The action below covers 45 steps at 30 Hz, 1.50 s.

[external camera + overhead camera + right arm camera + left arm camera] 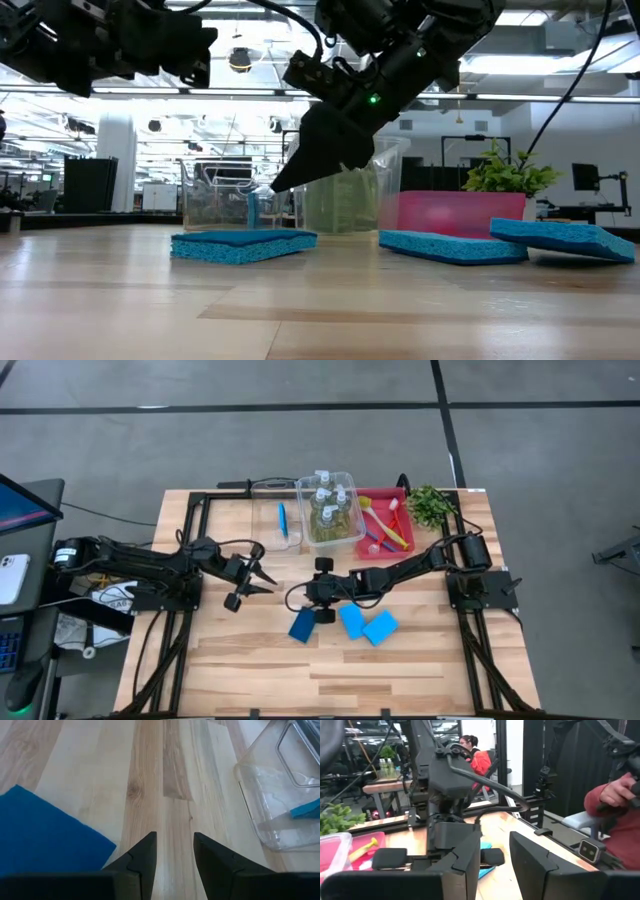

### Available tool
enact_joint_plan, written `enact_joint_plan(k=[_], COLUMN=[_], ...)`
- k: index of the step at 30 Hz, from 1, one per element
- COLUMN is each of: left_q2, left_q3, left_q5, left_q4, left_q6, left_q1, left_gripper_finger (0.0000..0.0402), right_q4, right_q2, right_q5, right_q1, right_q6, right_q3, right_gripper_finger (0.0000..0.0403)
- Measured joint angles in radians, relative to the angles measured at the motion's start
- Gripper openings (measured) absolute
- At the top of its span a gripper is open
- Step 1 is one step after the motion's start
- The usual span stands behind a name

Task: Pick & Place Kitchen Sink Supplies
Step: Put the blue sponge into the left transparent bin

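Nearest the front edge of the table (400,670), three blue sponges (352,621) lie in a row at about 6 o'clock from table centre, the left one darker and the right one tilted.

Just above the left sponge (302,626), the right gripper (322,592) hangs with its fingers (142,855) parted and nothing between them, clear of the wood.

At 9 o'clock, the left gripper (243,582) is held off the table, jaws apart and empty.

Farther back, at 12 o'clock, one clear bin (265,525) holds a single blue item (282,518), too small to identify. The adjoining bin (356,530) holds the bottles (328,510). At 1 o'clock the red tray (400,495) carries the brushes (385,525); the plant (430,505) stands just beyond.
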Motion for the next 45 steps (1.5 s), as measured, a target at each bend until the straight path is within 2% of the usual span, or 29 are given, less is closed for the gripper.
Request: enact_joint_plan(k=[3, 11, 13, 17, 22, 28, 33, 37, 41, 45], left_q2=[0.000, 0.000, 0.000, 0.000, 0.000, 0.002, 0.067, 0.199, 0.314, 0.397], left_q3=[0.000, 0.000, 0.000, 0.000, 0.000, 0.033, 0.096, 0.158, 0.210, 0.211], left_q5=[-0.001, -0.021, -0.047, -0.112, -0.127, -0.346, -0.381, -0.440, -0.447, -0.447], left_q4=[0.004, 0.004, 0.004, 0.004, 0.004, 0.004, 0.003, -0.014, -0.083, -0.146], left_q6=[0.000, -0.003, -0.029, -0.094, -0.104, -0.168, -0.166, -0.051, 0.050, 0.183], left_q1=[0.000, 0.000, -0.001, -0.006, -0.029, -0.092, -0.171, -0.222, -0.238, -0.242], left_gripper_finger=[0.0106, 0.0106, 0.0106, 0.0106, 0.0106, 0.0106, 0.0106, 0.0106, 0.0106, 0.0106], right_q4=[-0.069, -0.346, -0.383, -0.377, -0.386, -0.440, -0.467, -0.470, -0.471, -0.471], right_q2=[-0.037, -0.260, -0.310, -0.389, -0.472, -0.548, -0.556, -0.549, -0.549, -0.549], right_q5=[-0.027, -0.334, -0.364, -0.362, -0.336, -0.195, -0.172, -0.172, -0.172, -0.173], right_q1=[0.013, 0.073, 0.106, 0.178, 0.215, 0.228, 0.241, 0.240, 0.240, 0.249], right_q6=[0.000, 0.000, -0.033, -0.120, -0.095, -0.028, -0.026, -0.026, -0.017, -0.015], right_q3=[-0.001, -0.003, -0.027, -0.115, -0.178, -0.183, -0.183, -0.183, -0.183, -0.183], right_gripper_finger=[0.0122, 0.0122, 0.0122, 0.0122, 0.0122, 0.0122, 0.0122, 0.0122, 0.0122, 0.0122])
